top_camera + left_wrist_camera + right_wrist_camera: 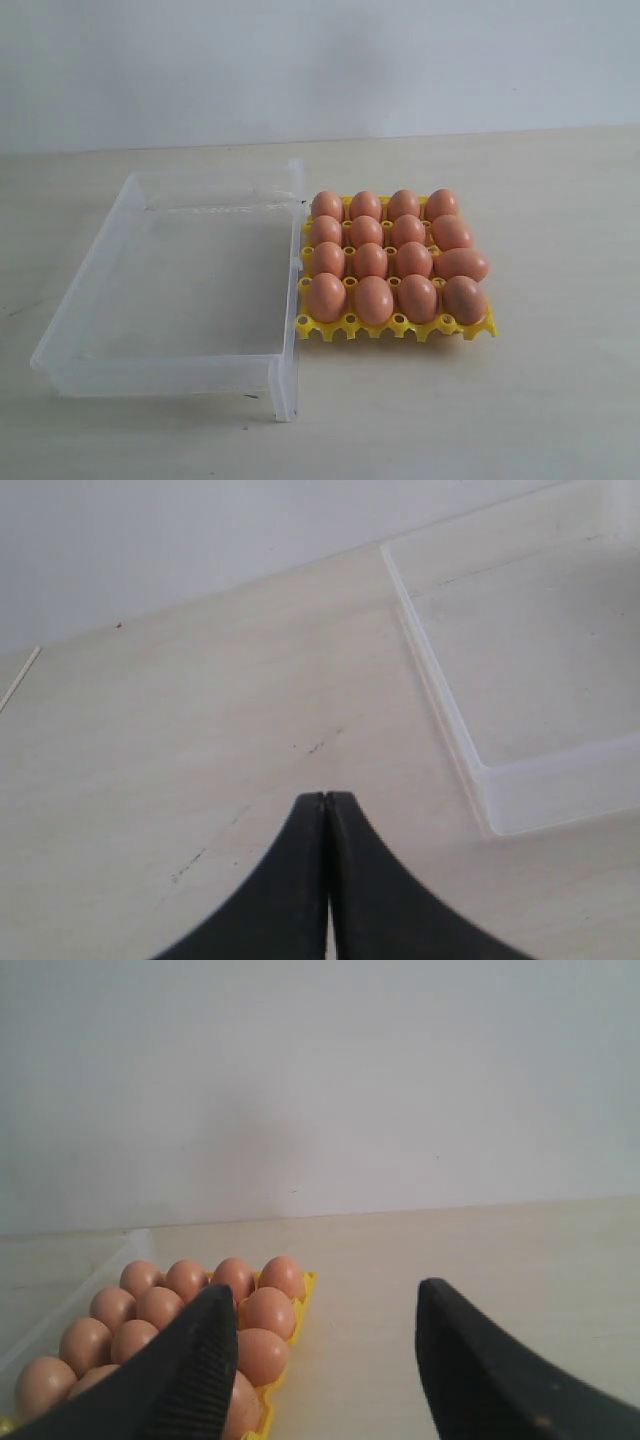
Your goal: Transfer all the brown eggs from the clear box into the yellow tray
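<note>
1. One clear box [160, 377] is seen
2. One yellow tray [400, 327] is set just beside it, at its 3 o'clock
3. Sixteen brown eggs [370, 260] are counted, all in the tray
4. The left gripper [326, 800] is pressed closed near the box; the right gripper [325, 1295] is held apart, with the eggs beside one finger

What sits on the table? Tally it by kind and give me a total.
brown eggs: 16
yellow tray: 1
clear box: 1
Total: 18
</note>
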You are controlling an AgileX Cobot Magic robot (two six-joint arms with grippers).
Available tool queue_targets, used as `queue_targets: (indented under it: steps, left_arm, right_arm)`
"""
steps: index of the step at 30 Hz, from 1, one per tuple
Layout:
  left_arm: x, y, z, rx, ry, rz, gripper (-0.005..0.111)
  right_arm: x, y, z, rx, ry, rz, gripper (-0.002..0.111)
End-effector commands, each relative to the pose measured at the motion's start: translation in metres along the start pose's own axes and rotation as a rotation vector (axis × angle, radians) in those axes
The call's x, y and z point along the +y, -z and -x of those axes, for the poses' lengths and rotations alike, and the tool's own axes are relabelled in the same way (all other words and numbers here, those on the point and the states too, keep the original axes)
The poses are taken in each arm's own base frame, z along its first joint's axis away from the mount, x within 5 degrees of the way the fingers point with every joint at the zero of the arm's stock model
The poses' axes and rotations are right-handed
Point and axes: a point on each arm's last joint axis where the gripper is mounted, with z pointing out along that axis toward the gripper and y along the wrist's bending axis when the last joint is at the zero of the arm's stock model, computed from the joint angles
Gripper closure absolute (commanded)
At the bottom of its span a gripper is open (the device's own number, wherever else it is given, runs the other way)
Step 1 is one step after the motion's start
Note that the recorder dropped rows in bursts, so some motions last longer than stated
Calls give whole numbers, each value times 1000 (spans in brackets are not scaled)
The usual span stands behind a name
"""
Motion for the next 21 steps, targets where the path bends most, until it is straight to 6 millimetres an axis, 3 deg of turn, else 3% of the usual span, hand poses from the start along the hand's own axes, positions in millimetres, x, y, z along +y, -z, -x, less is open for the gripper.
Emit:
queue_targets:
  steps: [1, 21]
  left_arm:
    - [0, 1, 2, -15, 5, 2, 107]
    - [0, 1, 2, -15, 5, 2, 107]
  right_arm:
    - [0, 0, -2, 0, 8, -6, 56]
    - [-4, 0, -1, -5, 5, -67, 56]
